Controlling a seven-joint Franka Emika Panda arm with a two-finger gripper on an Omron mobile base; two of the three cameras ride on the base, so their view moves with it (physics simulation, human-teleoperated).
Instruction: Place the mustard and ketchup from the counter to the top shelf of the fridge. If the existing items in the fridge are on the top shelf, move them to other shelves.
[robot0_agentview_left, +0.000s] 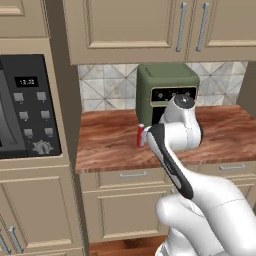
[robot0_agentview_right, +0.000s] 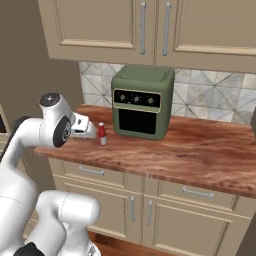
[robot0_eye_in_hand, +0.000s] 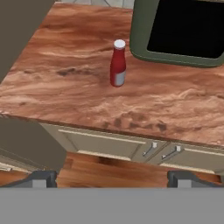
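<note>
Ketchup (robot0_eye_in_hand: 118, 64) upright on counter (robot0_eye_in_hand: 78, 87), gripper (robot0_eye_in_hand: 111, 178) wide, empty

Kitchen: wood counter (robot0_agentview_right: 200, 145), beige cabinets (robot0_agentview_right: 165, 25), wall oven (robot0_agentview_left: 25, 107), tile backsplash (robot0_agentview_right: 220, 97).

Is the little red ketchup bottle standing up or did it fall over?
Standing up. The ketchup rests on its base on the counter, white cap on top.

We see the counter (robot0_eye_in_hand: 78, 65) in reddish-brown wood grain with a soft sheen; the ketchup (robot0_eye_in_hand: 117, 64) looks like smooth glossy plastic; the green oven (robot0_agentview_right: 142, 100) appears matt; drawer handles (robot0_eye_in_hand: 164, 152) seem brushed metal.
</note>
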